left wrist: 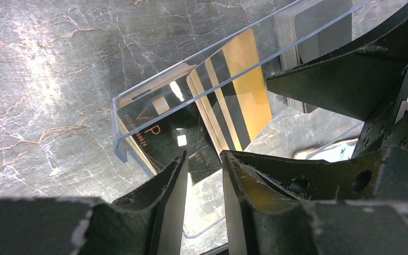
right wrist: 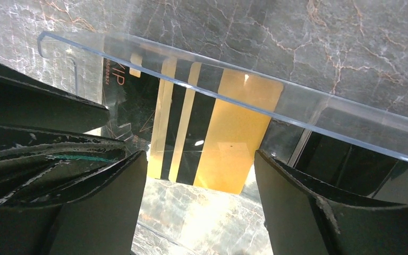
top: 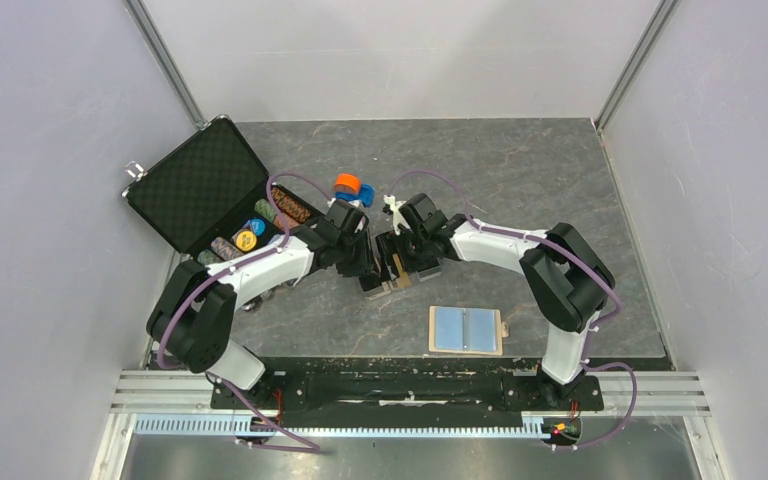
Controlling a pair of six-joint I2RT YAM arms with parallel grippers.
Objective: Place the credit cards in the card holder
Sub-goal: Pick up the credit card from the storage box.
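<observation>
The credit cards sit fanned and leaning inside a clear plastic box (right wrist: 324,114): a gold card (right wrist: 228,138) in front, gold cards with black stripes (left wrist: 220,101) just behind it, and a black card (left wrist: 159,133) with gold lettering at the end of the box. The box rests near the middle of the desk (top: 540,170), a little toward the near edge. The right end effector (right wrist: 199,159) hangs over the gold card with its fingers spread wide, one on either side, gripping nothing. The left end effector (left wrist: 203,156) faces it from the other side of the box with its fingers drawn close together. The box's near wall runs into the narrow gap between them, but whether they pinch it cannot be told. The card holder (top: 499,325) lies open and flat close to the near edge of the desk, right of centre and apart from both arms, light blue showing on both inner halves. An open black case (top: 195,185) of poker chips stands at the left edge, and an orange roll and a blue roll, like tape, lie just beyond the arms.
</observation>
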